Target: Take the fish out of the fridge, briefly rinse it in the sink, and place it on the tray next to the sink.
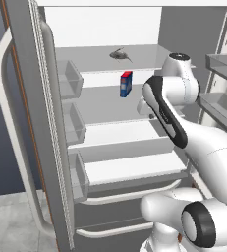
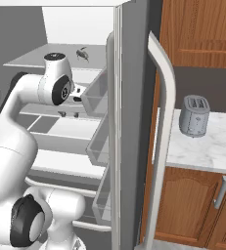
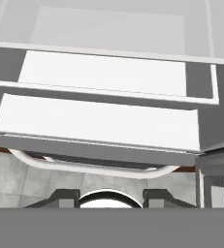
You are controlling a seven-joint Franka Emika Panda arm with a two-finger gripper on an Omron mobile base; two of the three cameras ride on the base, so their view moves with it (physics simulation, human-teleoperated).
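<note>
My gripper sat in front of the open fridge, at about the height of its middle shelf, and pointed downward. In the hand view the two fingertips stood apart with nothing between them, so the hand was spread partway and carried no load. Beyond the tips that view showed the fridge's lower white shelves and, under them, the pale curved drawer handle and the floor. No task item lay in line with the gripper. On the middle shelf of the fridge, a little above and behind the hand, stood the red-and-blue box, which was not the target. The fish lay on the upper shelf of the fridge, toward the back and apart from the box. It showed in the right base view above and behind my upper arm joint. I judged the step in hand to be the first one, the reach for the fish, with the grasp not yet begun. The next move called for raising the hand to the fridge's upper shelf and re-aiming it from downward toward the fish. The tips would have to be kept spread and brought to either side of the fish body, clear of the shelf edge and the box.
</note>
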